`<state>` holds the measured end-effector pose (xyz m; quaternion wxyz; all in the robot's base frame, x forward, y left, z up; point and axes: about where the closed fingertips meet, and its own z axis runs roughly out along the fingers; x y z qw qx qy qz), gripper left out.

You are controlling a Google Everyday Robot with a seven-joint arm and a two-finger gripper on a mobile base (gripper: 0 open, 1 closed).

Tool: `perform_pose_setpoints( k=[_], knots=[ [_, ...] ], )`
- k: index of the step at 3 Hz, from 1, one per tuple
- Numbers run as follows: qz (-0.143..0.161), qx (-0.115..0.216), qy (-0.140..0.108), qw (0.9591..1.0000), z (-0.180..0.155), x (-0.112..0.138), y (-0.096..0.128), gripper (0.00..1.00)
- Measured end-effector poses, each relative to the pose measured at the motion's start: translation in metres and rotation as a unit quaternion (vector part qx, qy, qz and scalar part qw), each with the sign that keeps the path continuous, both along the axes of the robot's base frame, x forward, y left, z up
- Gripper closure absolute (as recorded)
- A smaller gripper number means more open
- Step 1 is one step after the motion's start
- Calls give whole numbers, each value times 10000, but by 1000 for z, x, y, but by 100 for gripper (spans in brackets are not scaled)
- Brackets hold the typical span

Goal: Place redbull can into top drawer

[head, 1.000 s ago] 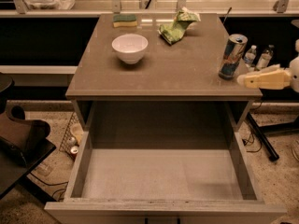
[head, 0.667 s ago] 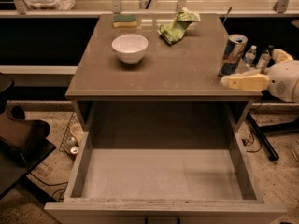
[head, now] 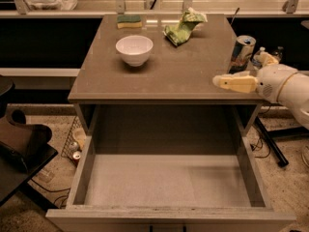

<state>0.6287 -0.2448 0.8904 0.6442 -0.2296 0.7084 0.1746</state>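
The redbull can (head: 241, 51) stands upright on the cabinet top near its right edge. My gripper (head: 239, 70) comes in from the right on a white arm and is open. One pale yellow finger (head: 235, 82) reaches along the near side of the can, and the other finger (head: 264, 58) shows to the right of the can. The can looks to stand between or just beyond them; I cannot tell if they touch it. The top drawer (head: 169, 180) is pulled fully out below, its pale floor bare.
On the cabinet top are a white bowl (head: 134, 49), a crumpled green bag (head: 184, 26) and a green-yellow sponge (head: 129, 21). A dark chair or stool (head: 21, 141) stands at the left. Small cans (head: 75, 151) lie on the floor by the drawer.
My gripper has moved left from the right edge of the view toward the can, its near finger now reaching past the can's base. The can and drawer have not moved.
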Motion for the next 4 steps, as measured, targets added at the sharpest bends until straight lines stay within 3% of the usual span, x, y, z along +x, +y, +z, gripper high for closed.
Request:
perform_pose_setpoints(
  k=[1, 2, 3, 4],
  knots=[
    [188, 114, -190, 9996, -3, 22, 12, 0],
    [345, 78, -374, 9987, -4, 49, 20, 18],
    [366, 90, -393, 9985, -1, 51, 23, 49],
    [382, 92, -397, 9984, -1, 51, 25, 72]
  ],
)
